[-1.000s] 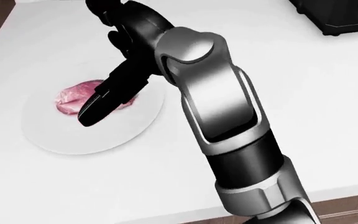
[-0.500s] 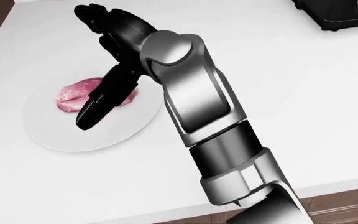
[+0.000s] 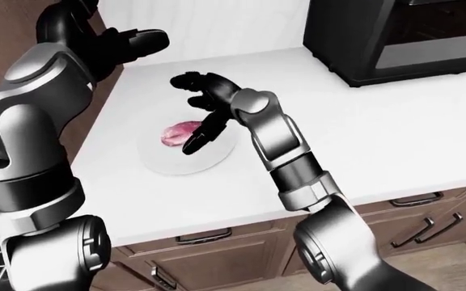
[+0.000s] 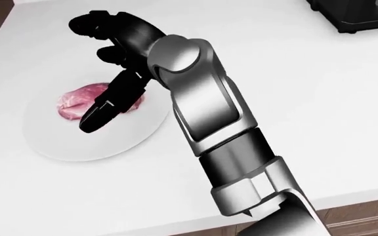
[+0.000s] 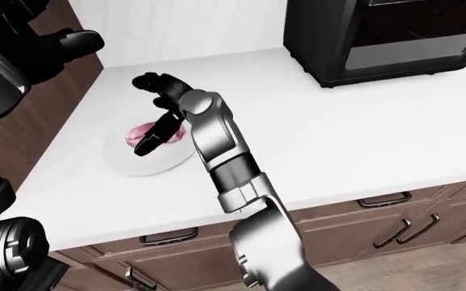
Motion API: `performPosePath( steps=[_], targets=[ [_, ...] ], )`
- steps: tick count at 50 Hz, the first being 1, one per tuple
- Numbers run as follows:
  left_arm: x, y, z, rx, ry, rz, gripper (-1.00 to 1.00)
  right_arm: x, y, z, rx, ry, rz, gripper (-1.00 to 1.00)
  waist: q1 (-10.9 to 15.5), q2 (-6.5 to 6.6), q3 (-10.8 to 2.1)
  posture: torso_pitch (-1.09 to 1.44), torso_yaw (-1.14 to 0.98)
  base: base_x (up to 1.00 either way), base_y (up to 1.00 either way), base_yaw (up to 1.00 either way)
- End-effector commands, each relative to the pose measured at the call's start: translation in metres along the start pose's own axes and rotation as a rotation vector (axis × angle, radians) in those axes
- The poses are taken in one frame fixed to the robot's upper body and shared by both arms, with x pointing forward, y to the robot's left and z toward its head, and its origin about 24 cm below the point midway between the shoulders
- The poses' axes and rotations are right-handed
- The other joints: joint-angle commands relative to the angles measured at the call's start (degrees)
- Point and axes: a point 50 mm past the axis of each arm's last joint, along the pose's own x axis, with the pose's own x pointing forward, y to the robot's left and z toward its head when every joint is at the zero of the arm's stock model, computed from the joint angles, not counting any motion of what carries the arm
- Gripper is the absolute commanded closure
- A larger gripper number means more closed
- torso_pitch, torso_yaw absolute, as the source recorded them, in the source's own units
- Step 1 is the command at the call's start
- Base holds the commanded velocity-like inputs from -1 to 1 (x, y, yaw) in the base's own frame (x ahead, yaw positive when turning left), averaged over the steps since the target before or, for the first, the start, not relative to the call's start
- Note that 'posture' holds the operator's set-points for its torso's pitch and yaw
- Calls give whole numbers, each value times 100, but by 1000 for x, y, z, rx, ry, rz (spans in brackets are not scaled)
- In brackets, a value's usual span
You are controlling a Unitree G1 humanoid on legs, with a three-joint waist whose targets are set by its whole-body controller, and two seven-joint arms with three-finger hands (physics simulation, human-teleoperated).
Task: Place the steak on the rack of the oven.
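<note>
The steak (image 4: 79, 101) lies on a white plate (image 4: 51, 142) near the counter's (image 4: 320, 123) left edge in the head view, its long axis running roughly left to right. The right hand (image 4: 110, 64) hangs directly above it with its fingers spread apart and gripping nothing — one long finger (image 4: 107, 105) slants down across the meat's right end, though I cannot tell whether it touches. The steak sits below and slightly left of that hand, so the grasp likely calls for a short drop and a close. The left hand (image 3: 132, 43) is raised well apart, over the counter's far left corner in the left-eye view, fingers loosely extended and holding nothing — the right hand is clearly nearer. The oven (image 3: 395, 36) stands at the counter's far right, well apart from the plate. No brand, label or writing can be read anywhere
</note>
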Motion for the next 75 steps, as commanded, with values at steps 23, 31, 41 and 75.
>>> performPosePath(
  steps=[23, 31, 41, 75],
  targets=[
    [-6, -1, 20, -12, -93, -9, -100, -1, -1, 8, -67, -68, -30, -76, -12, 41, -187, 0, 0, 0, 0, 0],
    [-5, -1, 21, -13, -93, -8, -100, 3, -5, 4, -74, -62, -50, -72, -11, 44, -195, 0, 0, 0, 0, 0],
    [-6, -1, 21, -14, -92, -9, -100, 5, -6, 2, -102, -52, -63, -65, -7, 43, -193, 0, 0, 0, 0, 0],
    [-6, -2, 19, -14, -90, -11, -100, 16, -12, -9, -206, -17, -195, -51, 0, 46, -212, 0, 0, 0, 0, 0]
  ],
)
